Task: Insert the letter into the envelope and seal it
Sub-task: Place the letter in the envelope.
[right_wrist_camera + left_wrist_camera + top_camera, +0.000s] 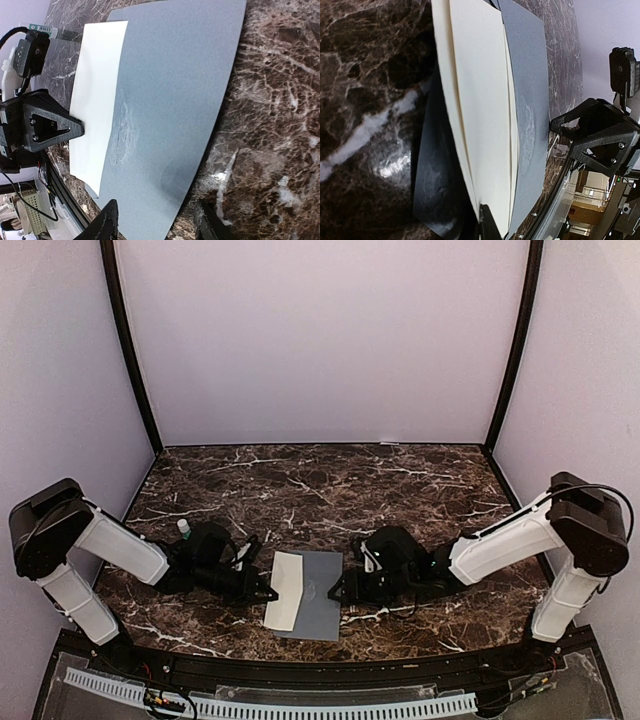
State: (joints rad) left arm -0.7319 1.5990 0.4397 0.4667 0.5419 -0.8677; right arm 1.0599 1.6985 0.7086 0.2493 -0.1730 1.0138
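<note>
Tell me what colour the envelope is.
The envelope is plain grey-blue; the right wrist view shows it best.

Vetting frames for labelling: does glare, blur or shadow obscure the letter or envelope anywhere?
Top external: even light, letter and envelope clear but small. Left wrist: glare on the marble table, none on the papers. Right wrist: sharp, evenly lit; nothing obscured.

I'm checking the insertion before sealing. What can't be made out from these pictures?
- How far the letter reaches inside the envelope: every view, the envelope's upper layer covers it.
- Whether the left fingers pinch the letter: left wrist view, the bottom edge cuts them off; top view, too small.
- The envelope's lowest corner: right wrist view, cut off at the bottom edge between the right fingers.
</note>
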